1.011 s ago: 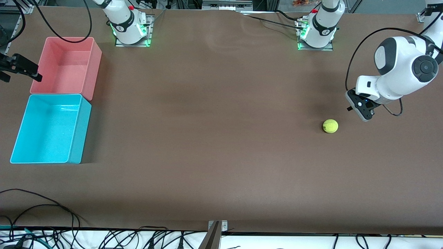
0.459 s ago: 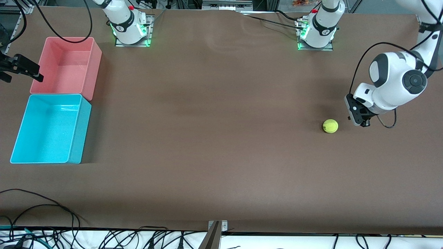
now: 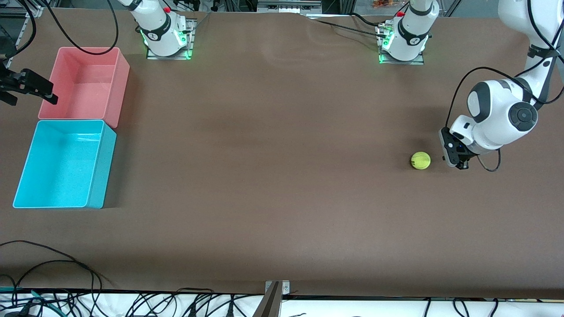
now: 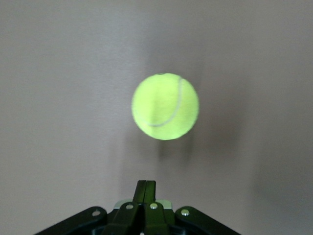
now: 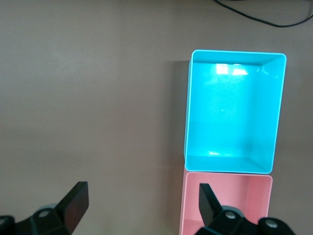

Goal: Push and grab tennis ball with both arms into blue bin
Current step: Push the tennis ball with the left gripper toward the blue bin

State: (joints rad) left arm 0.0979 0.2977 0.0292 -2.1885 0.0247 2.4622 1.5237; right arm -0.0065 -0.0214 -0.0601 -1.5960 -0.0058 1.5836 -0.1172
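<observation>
The tennis ball (image 3: 421, 160) lies on the brown table toward the left arm's end; it also shows in the left wrist view (image 4: 165, 106). My left gripper (image 3: 456, 163) is shut and empty, low beside the ball on the side away from the bins, a short gap apart; its closed fingertips (image 4: 145, 185) point straight down at the table. The blue bin (image 3: 26, 200) stands empty at the right arm's end, and shows in the right wrist view (image 5: 234, 166). My right gripper (image 3: 42, 92) is open and empty, up beside the pink bin (image 3: 121, 88); its fingers (image 5: 76, 200) are spread wide.
The pink bin, also in the right wrist view (image 5: 227, 205), touches the blue bin and lies farther from the front camera. Cables (image 3: 53, 264) lie along the table's front edge. Both arm bases (image 3: 165, 37) stand at the back edge.
My left arm has swung down and toward the ball, bringing the gripper low beside it. The ball and the right gripper have stayed put.
</observation>
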